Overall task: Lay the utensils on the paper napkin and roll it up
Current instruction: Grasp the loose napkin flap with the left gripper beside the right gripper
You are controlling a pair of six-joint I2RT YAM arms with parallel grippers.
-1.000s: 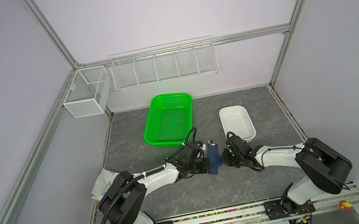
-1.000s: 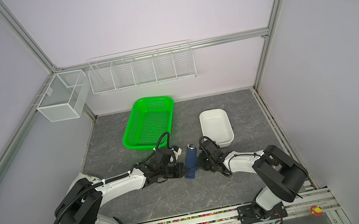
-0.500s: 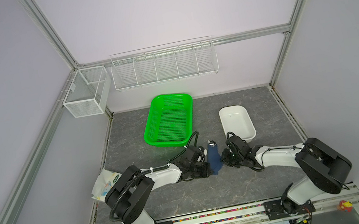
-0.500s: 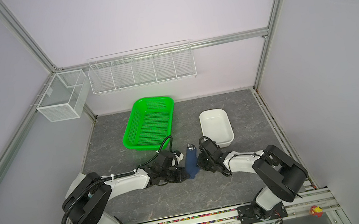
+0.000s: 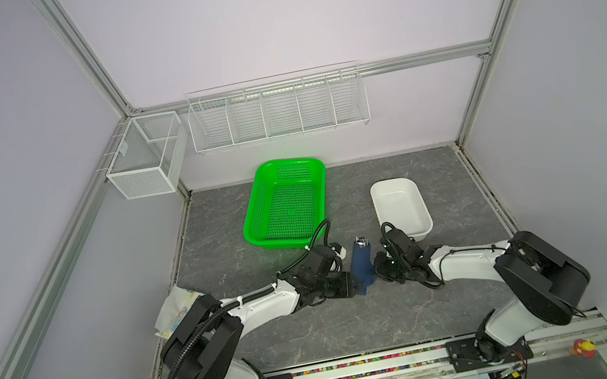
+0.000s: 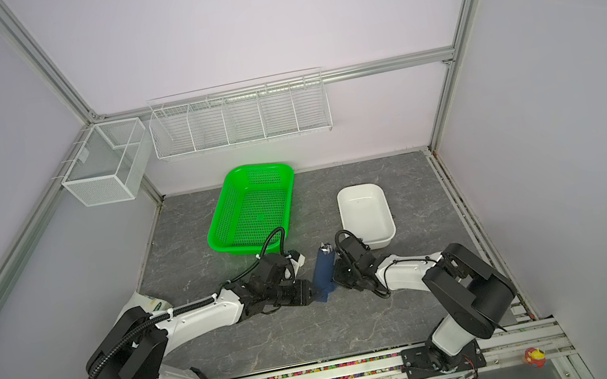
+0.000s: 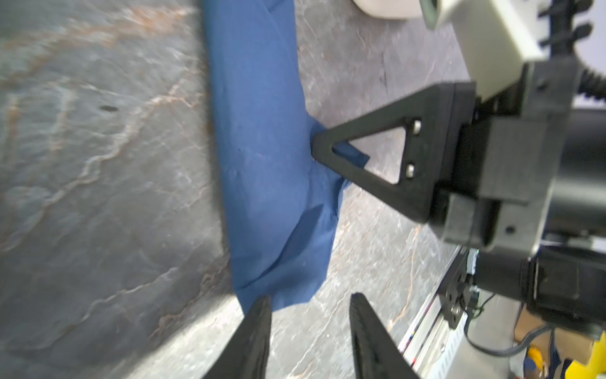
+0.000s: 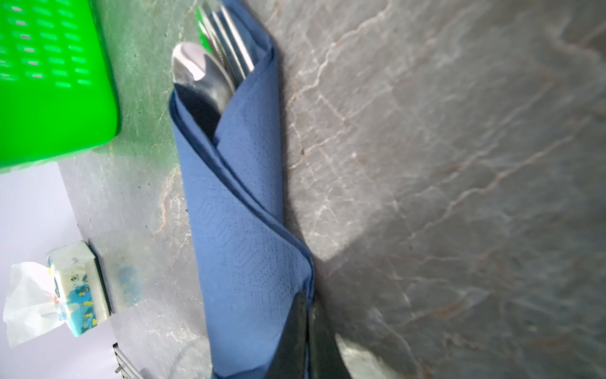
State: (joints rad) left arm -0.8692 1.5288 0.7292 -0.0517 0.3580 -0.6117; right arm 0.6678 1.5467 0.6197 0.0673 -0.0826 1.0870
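Grey marble tabletop point(image 5: 318, 331); tissue pack point(image 8: 78, 292) lettering unreadable; napkin point(image 8: 242, 229) wraps utensils point(image 8: 210, 65).

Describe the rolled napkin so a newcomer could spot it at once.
On the grey marbled tabletop, look just in front of the gap between the green basket and the white tub. There lies the paper napkin, a narrow roll, the only dark blue thing there, with the silver utensils poking from its far end.

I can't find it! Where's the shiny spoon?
In the right wrist view, the silver metal spoon pokes out of the rolled dark blue paper napkin, beside the silver fork, near the green plastic basket.
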